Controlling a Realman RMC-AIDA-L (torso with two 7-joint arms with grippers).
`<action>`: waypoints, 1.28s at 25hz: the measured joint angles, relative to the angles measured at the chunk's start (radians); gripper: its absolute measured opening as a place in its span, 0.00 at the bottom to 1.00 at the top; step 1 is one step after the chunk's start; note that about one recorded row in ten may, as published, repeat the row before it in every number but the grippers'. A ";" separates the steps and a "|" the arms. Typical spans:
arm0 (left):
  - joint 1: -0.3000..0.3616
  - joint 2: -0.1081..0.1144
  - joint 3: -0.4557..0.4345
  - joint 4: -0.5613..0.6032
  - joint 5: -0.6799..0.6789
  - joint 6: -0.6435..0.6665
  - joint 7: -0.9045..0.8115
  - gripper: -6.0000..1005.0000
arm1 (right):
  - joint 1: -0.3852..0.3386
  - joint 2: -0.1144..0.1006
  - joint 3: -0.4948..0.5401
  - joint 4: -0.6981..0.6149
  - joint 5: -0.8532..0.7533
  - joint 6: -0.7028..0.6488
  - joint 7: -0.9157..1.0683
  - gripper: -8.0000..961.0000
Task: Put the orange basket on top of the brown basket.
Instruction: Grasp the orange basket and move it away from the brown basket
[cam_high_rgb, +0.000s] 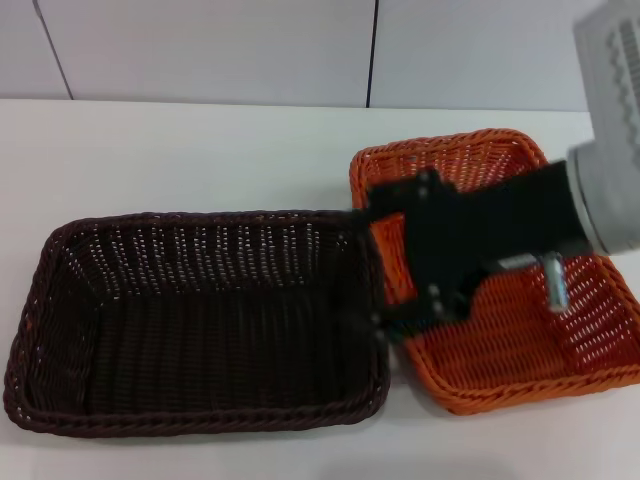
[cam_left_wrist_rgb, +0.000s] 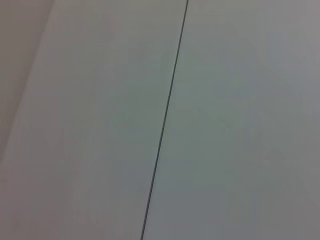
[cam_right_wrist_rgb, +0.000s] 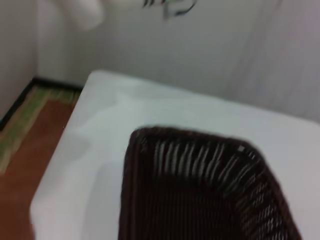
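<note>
Two baskets are set side by side on the tabletop (cam_high_rgb: 200, 140): the right gripper (cam_high_rgb: 385, 265), jaws apart, is in the air above the baskets' neighbouring rims.

A white tabletop (cam_high_rgb: 200, 150) stands against a pale wall (cam_high_rgb: 200, 50) of panels — thin dark seams divide them. Beside the tabletop, the floor (cam_right_wrist_rgb: 25, 150) is reddish-brown with a green strip.

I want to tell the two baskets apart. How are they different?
The orange basket is bright orange; the brown basket is dark brown. The orange basket lies on the robot's right, turned at a slant, with the right gripper above its rim; the brown basket lies straighter, with the gripper's fingertips over its right end. Both are woven, rectangular and empty.
</note>
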 joint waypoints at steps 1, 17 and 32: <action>-0.002 -0.001 0.000 -0.001 -0.002 0.004 0.000 0.86 | -0.011 -0.015 -0.011 0.024 -0.023 0.018 -0.004 0.85; -0.029 -0.001 0.000 0.015 0.002 0.094 0.000 0.86 | -0.082 -0.070 -0.143 0.088 -0.178 0.063 -0.001 0.85; -0.023 -0.004 0.000 0.007 0.005 0.096 0.000 0.86 | -0.098 -0.076 -0.230 0.014 -0.337 0.030 0.022 0.81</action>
